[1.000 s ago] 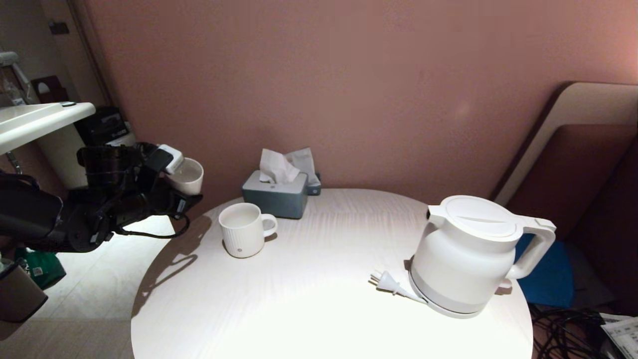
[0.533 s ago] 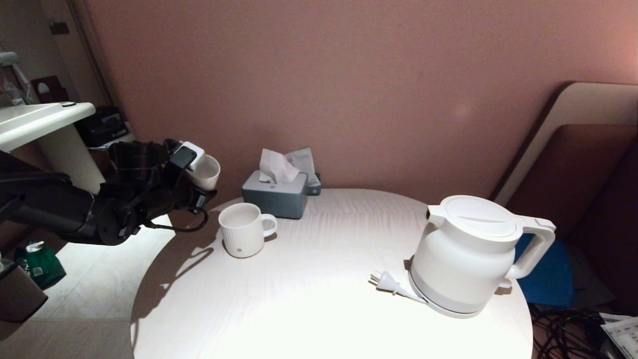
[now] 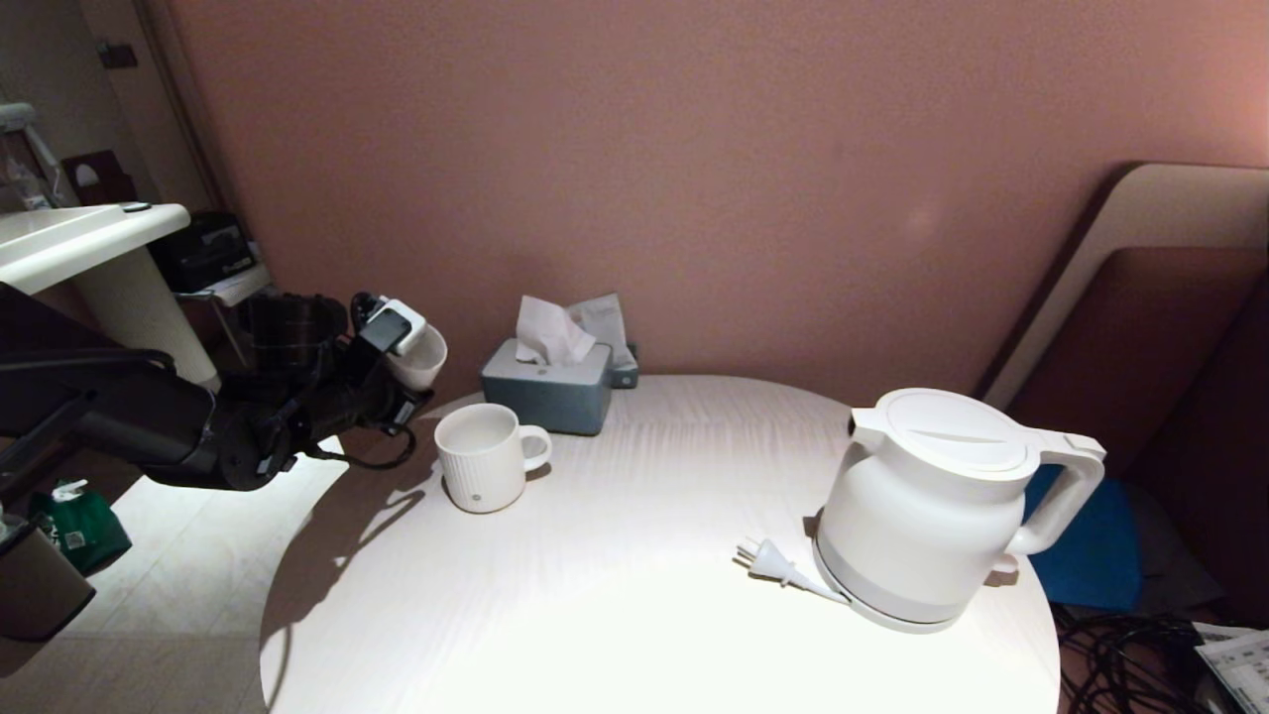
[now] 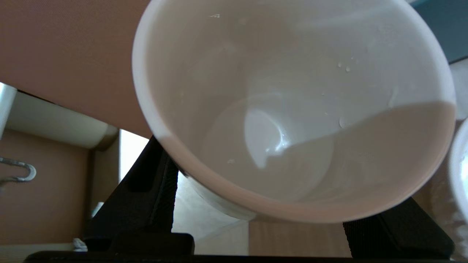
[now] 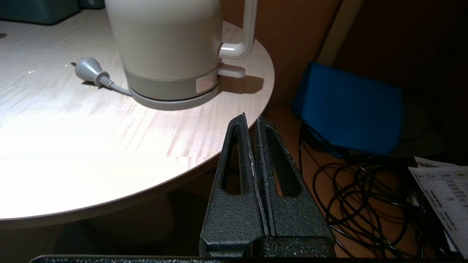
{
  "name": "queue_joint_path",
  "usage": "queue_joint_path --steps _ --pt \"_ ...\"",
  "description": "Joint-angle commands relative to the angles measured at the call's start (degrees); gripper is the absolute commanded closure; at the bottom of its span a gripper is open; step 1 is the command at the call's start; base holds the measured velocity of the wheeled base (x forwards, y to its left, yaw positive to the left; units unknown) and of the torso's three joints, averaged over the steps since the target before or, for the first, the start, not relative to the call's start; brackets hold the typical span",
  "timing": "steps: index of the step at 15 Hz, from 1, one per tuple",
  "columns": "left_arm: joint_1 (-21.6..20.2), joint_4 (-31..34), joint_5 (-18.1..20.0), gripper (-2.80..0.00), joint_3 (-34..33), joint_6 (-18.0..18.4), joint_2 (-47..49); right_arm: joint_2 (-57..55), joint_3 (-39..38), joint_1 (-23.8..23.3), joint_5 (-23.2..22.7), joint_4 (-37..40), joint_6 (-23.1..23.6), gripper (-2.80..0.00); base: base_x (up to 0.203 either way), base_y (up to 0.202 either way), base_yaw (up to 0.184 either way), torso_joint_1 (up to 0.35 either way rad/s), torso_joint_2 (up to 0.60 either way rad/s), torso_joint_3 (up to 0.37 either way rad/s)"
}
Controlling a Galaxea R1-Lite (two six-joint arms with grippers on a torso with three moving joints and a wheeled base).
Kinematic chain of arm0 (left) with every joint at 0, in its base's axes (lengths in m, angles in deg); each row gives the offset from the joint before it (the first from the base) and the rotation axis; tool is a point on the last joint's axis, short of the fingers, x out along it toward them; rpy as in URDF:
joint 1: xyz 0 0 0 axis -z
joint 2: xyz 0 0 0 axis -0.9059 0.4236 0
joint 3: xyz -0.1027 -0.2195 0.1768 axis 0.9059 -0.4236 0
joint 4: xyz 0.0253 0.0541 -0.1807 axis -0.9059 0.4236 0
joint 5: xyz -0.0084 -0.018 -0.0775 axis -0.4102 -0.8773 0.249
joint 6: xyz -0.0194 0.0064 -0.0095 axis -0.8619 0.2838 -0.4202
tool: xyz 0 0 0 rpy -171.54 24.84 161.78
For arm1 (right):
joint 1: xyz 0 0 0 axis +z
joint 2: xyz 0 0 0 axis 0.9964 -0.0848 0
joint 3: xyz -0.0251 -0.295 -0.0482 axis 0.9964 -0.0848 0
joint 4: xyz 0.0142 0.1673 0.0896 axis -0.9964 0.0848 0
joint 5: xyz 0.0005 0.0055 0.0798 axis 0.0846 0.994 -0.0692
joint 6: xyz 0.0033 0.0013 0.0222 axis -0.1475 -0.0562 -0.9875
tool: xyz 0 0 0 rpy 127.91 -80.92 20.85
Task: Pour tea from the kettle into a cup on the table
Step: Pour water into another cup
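My left gripper [image 3: 404, 359] grips the plain white cup [image 3: 423, 357] and holds it in the air, tilted, just off the table's left back edge. The cup is a little above and to the left of the ribbed mug. In the left wrist view the cup [image 4: 292, 109] fills the picture between the black fingers [image 4: 146, 193]. A few droplets cling to its inner wall, and no tea shows clearly. The white kettle [image 3: 932, 506] stands on its base at the right of the round pale table [image 3: 615, 595]. My right gripper [image 5: 251, 118] is shut and empty, parked below the table's right edge near the kettle [image 5: 168, 40].
A ribbed white mug [image 3: 486, 458] with a handle stands at the table's left back. A grey-blue tissue box [image 3: 548, 397] sits behind it. The grey base disc [image 5: 172, 104] is under the kettle and its plug [image 3: 768, 560] lies beside it. A blue bag [image 5: 351, 109] and black cables [image 5: 365, 190] lie on the floor.
My left arm has carried the cup to the right and slightly down, closer to the table edge and the ribbed mug. The kettle and right arm have not moved.
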Motion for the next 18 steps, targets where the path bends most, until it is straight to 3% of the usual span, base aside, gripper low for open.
queue_joint_path --steps 1,18 --pt "0.8 -0.2 0.0 0.0 0.0 0.4 0.0 0.0 0.0 0.0 0.0 0.0 0.1 0.0 0.0 0.0 0.0 0.0 0.0 0.0" --pt "1.6 -0.3 -0.4 0.0 -4.1 16.7 -3.5 0.0 0.0 0.0 0.0 0.0 0.0 0.0 0.0 0.0 0.0 0.0 0.0 0.0"
